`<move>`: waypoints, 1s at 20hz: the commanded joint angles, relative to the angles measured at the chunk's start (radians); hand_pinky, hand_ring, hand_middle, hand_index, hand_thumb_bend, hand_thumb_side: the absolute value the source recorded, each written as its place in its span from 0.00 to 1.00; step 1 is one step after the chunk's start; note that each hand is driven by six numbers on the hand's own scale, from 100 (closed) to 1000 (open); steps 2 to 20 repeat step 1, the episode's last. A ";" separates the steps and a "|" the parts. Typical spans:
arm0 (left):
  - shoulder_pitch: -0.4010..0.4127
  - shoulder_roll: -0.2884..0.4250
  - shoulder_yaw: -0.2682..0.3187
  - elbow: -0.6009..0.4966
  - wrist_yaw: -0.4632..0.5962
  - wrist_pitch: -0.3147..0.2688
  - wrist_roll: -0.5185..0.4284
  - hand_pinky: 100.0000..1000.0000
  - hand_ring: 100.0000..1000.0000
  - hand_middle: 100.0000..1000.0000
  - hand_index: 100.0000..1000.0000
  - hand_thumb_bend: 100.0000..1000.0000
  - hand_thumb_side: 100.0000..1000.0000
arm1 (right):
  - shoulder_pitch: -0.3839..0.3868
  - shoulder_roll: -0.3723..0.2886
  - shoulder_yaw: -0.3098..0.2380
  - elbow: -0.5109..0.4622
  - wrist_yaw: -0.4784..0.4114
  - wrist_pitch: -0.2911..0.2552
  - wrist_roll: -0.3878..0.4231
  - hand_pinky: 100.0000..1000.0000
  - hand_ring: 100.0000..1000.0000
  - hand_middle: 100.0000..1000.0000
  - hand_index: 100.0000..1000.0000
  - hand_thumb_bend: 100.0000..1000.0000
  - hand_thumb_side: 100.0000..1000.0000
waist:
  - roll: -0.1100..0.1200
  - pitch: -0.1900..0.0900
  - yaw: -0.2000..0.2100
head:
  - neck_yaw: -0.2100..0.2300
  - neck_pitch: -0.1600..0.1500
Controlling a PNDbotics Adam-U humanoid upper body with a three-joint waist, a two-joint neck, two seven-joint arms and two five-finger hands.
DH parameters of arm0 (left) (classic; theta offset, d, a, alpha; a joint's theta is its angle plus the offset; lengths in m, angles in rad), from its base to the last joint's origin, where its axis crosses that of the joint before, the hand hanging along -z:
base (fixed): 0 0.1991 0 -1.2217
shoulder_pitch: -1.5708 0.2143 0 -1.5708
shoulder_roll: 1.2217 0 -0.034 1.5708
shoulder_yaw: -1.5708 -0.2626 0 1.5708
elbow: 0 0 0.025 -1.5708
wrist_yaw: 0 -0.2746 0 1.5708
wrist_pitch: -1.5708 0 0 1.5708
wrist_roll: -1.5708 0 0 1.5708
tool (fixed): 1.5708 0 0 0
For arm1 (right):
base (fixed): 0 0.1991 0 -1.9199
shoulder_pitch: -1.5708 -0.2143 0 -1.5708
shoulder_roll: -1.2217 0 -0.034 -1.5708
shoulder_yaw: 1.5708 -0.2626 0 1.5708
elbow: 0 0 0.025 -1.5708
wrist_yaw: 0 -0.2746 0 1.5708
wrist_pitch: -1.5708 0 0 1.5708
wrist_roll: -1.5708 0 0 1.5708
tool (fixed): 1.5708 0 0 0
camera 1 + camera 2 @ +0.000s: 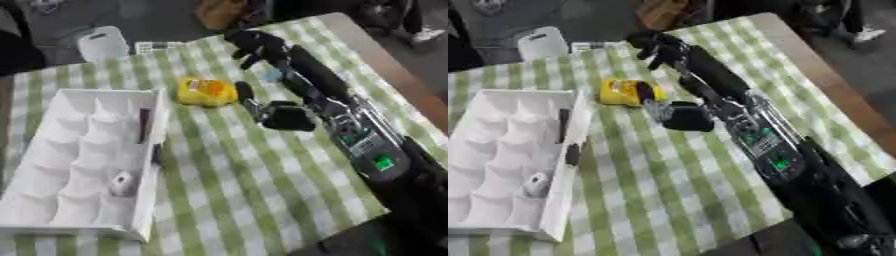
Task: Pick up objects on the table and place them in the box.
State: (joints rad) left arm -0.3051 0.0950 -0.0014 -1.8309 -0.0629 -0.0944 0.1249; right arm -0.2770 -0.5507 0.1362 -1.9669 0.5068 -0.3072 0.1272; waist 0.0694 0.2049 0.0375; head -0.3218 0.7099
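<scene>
Right robot hand [256, 46] open, holding nothing, hovering at far worktop [262, 190] edge beyond yellow packet [206, 92]. Packet lies just right of white box [79, 165]. Bring fingers back over packet, keep spread while lowering, then carry left.

A green-and-white checked cloth [262, 200] covers the table, and a white container [103, 43] stands beyond its far edge.
</scene>
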 commanded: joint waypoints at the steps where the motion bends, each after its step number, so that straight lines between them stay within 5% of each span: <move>1: -0.004 0.018 0.009 -0.010 -0.006 -0.001 0.003 0.70 0.65 0.95 0.82 0.08 0.91 | 0.014 -0.013 -0.032 -0.033 -0.016 -0.018 0.026 0.65 0.76 0.88 0.99 0.00 0.09 | 0.004 0.006 -0.003 | 0.006 -0.011; 20: -0.004 0.018 0.009 -0.010 -0.006 -0.001 0.003 0.70 0.65 0.95 0.82 0.08 0.91 | 0.014 -0.013 -0.032 -0.033 -0.016 -0.018 0.026 0.65 0.76 0.88 0.99 0.00 0.09 | 0.004 0.006 -0.003 | 0.006 -0.011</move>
